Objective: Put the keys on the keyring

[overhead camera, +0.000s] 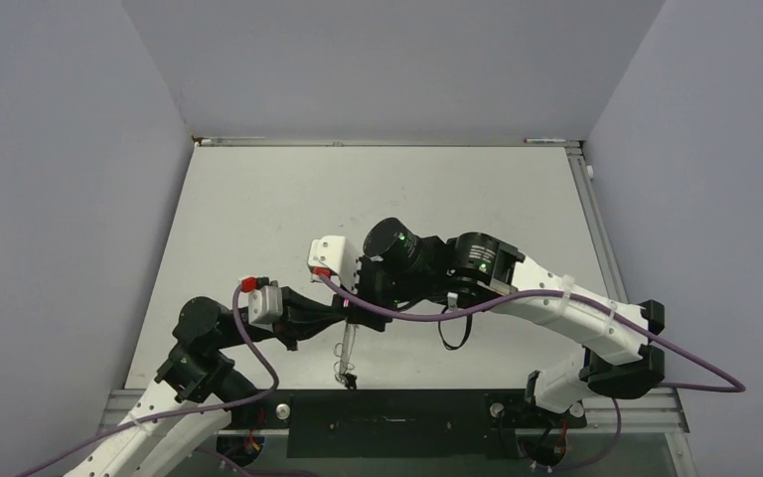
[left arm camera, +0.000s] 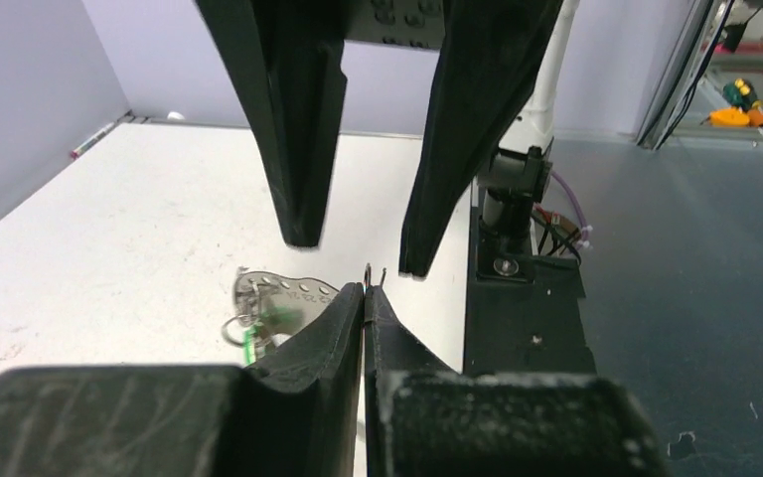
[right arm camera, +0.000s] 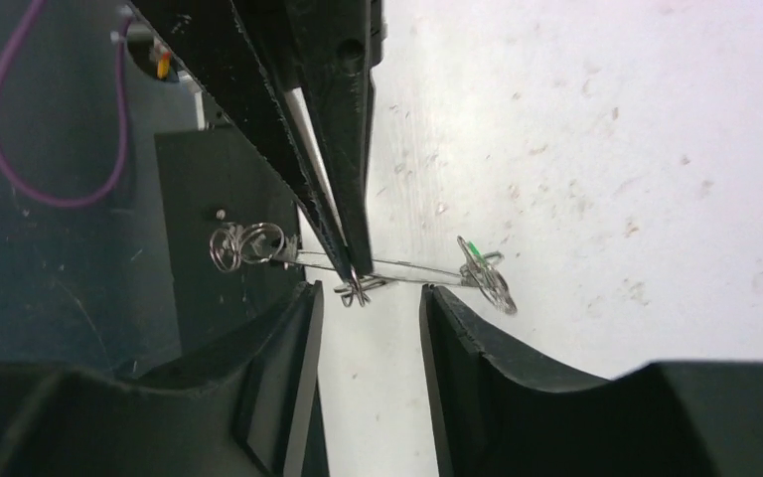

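Presently: left gripper clamped shut on the keyring wire; right gripper jaws apart, straddling that pinch. Keys sit at the wire's far end, over the table. Advisable: hold the wire steady and close the right jaws slowly.

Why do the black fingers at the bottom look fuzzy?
Left wrist view: the black left gripper sits right by the lens, so it blurs. Right wrist view: the black right gripper blurs likewise; the tiny silvery keys look sharper. Top view: soft even light, keys barely show.
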Robot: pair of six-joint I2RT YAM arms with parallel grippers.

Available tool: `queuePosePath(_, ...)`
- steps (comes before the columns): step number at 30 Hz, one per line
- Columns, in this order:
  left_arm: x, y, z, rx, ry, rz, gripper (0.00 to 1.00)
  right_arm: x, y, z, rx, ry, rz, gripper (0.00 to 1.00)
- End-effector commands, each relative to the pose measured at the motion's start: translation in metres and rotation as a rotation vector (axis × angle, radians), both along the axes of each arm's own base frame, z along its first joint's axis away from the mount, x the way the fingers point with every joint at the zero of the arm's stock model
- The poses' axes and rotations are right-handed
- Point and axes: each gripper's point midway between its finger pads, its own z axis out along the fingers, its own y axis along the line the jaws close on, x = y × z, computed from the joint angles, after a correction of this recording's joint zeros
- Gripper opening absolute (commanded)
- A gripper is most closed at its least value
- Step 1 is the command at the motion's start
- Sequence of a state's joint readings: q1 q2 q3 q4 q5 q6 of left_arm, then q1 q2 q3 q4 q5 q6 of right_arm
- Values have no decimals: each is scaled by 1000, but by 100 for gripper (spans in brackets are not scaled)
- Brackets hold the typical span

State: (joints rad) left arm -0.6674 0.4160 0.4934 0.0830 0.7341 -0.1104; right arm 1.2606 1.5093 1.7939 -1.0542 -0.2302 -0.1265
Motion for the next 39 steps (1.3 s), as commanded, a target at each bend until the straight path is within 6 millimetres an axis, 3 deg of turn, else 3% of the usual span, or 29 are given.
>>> queuePosePath(1,-8,8,44,-179,-38,3,0,7,-1,79,297,-106,-61,42)
queuePosePath(5,-11,14,57,-258,-19,17,0,8,-12,112,488,-154,-99,43)
queuePosePath(9,-15,22,74,-368,-26,24,0,-6,-19,119,662,-142,-58,42)
queuePosePath(18,-18,34,90,-568,7,11,0,-33,-11,100,838,-97,77,38)
queuePosePath(25,-21,44,97,-652,16,9,0,-29,4,86,875,-118,93,41)
queuePosePath(39,-27,55,103,-751,26,-11,0,-31,26,92,944,-115,159,34)
